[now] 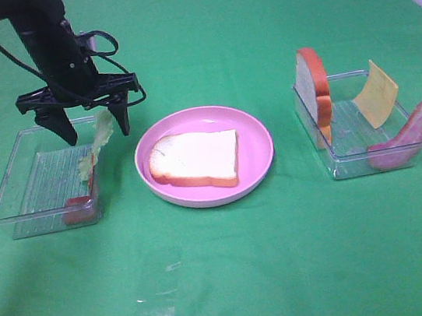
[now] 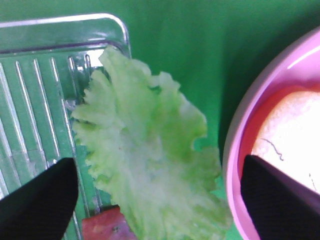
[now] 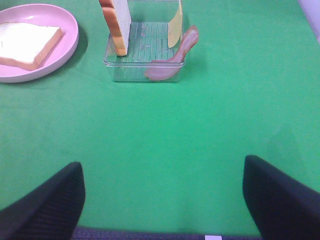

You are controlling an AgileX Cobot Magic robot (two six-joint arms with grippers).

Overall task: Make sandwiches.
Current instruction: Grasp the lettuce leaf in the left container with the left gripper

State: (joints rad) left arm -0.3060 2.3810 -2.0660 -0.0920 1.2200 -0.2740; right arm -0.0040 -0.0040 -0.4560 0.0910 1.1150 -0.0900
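My left gripper is open and hovers just above a pale green lettuce leaf that leans on the right wall of the left clear tray. In the left wrist view the lettuce lies between the spread fingers. One white bread slice lies flat on the pink plate. The right clear tray holds an upright bread slice, a yellow cheese square and a bacon strip. My right gripper is open and empty over the green cloth, well short of that tray.
A red piece lies in the left tray's near right corner, also in the left wrist view. The plate's rim is close beside the left gripper. Green cloth covers the table.
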